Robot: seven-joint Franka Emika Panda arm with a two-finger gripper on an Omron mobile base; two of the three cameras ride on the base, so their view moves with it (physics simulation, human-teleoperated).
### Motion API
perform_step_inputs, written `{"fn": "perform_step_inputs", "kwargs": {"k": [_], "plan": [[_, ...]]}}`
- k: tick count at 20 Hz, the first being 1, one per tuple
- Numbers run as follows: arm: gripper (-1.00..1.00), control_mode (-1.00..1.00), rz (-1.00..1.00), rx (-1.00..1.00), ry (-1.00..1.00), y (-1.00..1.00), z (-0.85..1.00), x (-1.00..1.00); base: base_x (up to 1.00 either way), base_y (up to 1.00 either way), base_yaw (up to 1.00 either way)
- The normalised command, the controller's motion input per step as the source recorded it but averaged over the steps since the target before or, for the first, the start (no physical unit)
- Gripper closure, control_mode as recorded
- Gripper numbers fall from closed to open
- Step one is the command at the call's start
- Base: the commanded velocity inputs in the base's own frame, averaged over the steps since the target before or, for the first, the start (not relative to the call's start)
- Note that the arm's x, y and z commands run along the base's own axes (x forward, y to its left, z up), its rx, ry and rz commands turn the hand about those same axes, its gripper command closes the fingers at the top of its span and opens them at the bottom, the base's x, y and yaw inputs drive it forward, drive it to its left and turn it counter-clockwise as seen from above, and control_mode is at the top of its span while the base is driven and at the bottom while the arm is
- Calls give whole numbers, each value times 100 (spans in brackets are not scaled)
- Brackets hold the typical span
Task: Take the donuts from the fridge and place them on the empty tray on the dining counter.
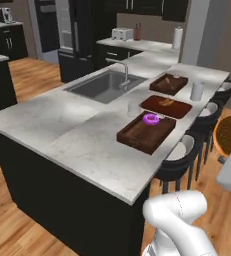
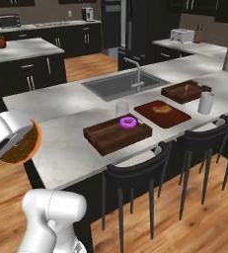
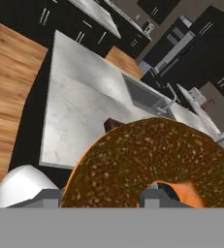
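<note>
Brown donut up in the air, purple one already down on the tray!

The end effector (image 3: 104, 196) is clamped on the orange-brown donut (image 3: 152, 160), carrying it off the near edge of the table (image 1: 62, 125), well short of the marble. The purple donut (image 1: 151, 119) sits at the far end of the big dark tray (image 1: 137, 137). Beyond it lie the flat brown tray (image 1: 174, 107) and the squarish brown tray (image 1: 168, 84), with the sink (image 1: 104, 86) alongside and the black fridge (image 1: 84, 35) at the back.
</note>
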Motion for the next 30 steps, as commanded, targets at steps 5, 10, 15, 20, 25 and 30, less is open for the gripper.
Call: {"fn": "perform_step_inputs", "kwargs": {"k": [5, 10, 15, 20, 25, 30], "plan": [[100, 100, 0, 0, 0, 0, 0, 0, 100, -68, 46], [100, 100, 0, 0, 0, 0, 0, 0, 100, -73, 44], [100, 100, 0, 0, 0, 0, 0, 0, 100, -63, 47], [100, 100, 0, 0, 0, 0, 0, 0, 100, -58, 49], [100, 100, 0, 0, 0, 0, 0, 0, 100, -69, 46], [100, 100, 0, 0, 0, 0, 0, 0, 84, -96, 31]]}}
